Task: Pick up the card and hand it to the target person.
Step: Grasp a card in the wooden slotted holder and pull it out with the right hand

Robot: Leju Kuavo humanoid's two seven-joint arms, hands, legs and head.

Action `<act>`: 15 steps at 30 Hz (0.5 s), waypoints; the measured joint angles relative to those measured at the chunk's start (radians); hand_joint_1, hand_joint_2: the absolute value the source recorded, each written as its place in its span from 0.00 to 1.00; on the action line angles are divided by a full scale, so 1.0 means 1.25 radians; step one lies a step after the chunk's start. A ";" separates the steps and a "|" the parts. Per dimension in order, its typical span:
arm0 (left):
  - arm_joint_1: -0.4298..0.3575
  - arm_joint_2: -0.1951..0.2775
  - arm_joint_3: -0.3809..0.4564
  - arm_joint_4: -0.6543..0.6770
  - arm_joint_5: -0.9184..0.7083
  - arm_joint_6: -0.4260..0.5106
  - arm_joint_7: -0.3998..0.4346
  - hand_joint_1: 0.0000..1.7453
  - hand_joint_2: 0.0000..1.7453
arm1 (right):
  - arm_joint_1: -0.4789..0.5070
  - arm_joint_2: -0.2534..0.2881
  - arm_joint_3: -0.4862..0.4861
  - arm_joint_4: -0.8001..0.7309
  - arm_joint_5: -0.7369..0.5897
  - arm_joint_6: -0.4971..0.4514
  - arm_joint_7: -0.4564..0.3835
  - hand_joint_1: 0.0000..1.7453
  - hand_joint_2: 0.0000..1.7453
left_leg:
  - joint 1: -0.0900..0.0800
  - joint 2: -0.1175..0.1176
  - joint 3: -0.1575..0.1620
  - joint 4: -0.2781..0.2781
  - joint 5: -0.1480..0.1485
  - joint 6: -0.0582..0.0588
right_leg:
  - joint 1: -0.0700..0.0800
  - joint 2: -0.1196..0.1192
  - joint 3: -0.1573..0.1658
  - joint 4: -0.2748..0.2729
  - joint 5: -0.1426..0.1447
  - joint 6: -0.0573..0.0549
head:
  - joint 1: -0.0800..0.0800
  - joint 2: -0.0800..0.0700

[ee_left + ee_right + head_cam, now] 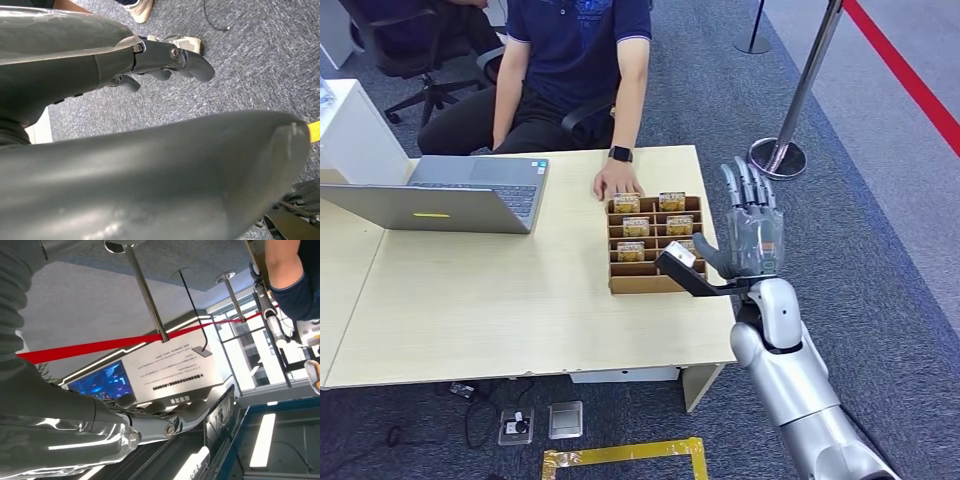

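The right robot hand (pixel 749 232) is raised beside the right edge of the tabletop (pixel 509 300), palm turned away from the camera, fingers (pixel 748 185) straight, apart and pointing up. It holds nothing. The thumb extends toward the cardboard box (pixel 654 285).

The box stands on the tabletop near its right end. Partitions divide it into several compartments, and cards (pixel 636 227) stand upright in them. One card (pixel 672 201) is in a far compartment; another (pixel 630 251) is in a nearer one. A dark bracket from the right wrist crosses in front of the box's near right corner and hides part of it.

A person (pixel 576 60) in a dark blue shirt sits on the far side of the tabletop. The person's hand (pixel 618 180), with a black watch (pixel 620 154) at the wrist, rests on the tabletop touching the far edge of the box.

An open laptop (pixel 448 195) lies on the left part of the tabletop.

In the left wrist view, the left robot hand (pixel 166 62) hangs over grey carpet (pixel 245 65), fingers loosely curled with nothing in them. Whether it counts as closed cannot be told.

A metal post (pixel 803 85) on a round base stands on the carpet beyond the right robot hand.
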 joint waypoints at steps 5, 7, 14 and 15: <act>-0.003 0.000 0.000 0.000 0.000 -0.003 0.000 0.00 0.00 | -0.037 0.006 0.021 0.035 0.004 0.021 0.018 0.03 1.00 | 0.000 0.000 0.000 0.000 0.000 0.000 | 0.000 0.000 0.000 0.000 0.000 0.000 | 0.000 0.000; -0.003 0.000 0.000 0.000 0.000 -0.002 0.000 0.00 0.00 | -0.051 0.008 0.031 0.055 0.003 0.028 0.023 0.22 1.00 | 0.000 0.000 0.000 0.000 0.000 0.000 | 0.000 0.000 0.000 0.000 0.000 0.000 | 0.000 0.000; -0.003 0.000 0.000 0.000 0.000 0.007 -0.001 0.00 0.00 | -0.075 0.008 0.056 0.110 0.005 0.049 0.039 0.84 1.00 | 0.000 0.000 0.000 0.000 0.000 0.000 | 0.000 0.000 0.000 0.000 0.000 0.000 | 0.000 0.000; -0.003 0.000 0.000 0.000 0.000 0.008 0.000 0.00 0.00 | -0.077 0.008 0.058 0.115 0.005 0.052 0.040 0.85 1.00 | 0.000 0.000 0.000 0.000 0.000 0.000 | 0.000 0.000 0.000 0.000 0.000 0.000 | 0.000 0.000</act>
